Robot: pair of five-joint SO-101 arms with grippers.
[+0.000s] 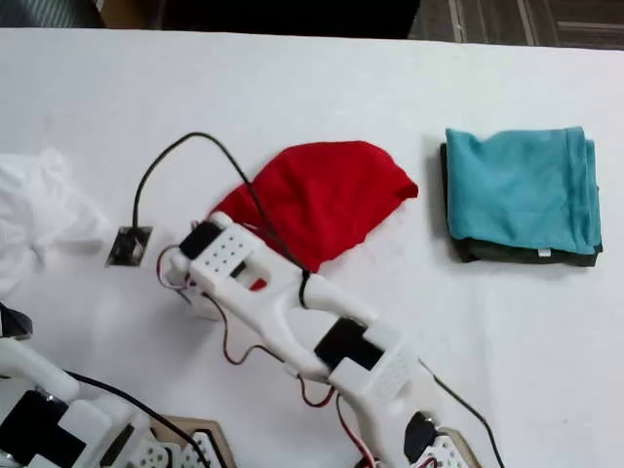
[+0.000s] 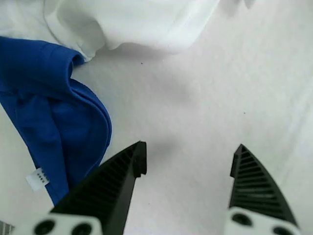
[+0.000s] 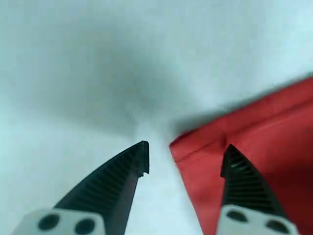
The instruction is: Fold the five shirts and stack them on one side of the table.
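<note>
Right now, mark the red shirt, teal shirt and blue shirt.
red shirt (image 1: 327, 200), high view, middle of the cloth.
teal shirt (image 1: 522, 185), high view, top face of the fold.
blue shirt (image 2: 54, 112), left wrist view, bunched middle.

Right gripper (image 3: 186, 147) at the corner of a red shirt (image 3: 274, 127)
Its black ribbed fingers (image 3: 122, 181) are spread apart above the white table (image 3: 98, 58). The shirt's stitched hem corner lies in the gap between the tips. One finger overlaps the red cloth and the other is over bare table.
</note>
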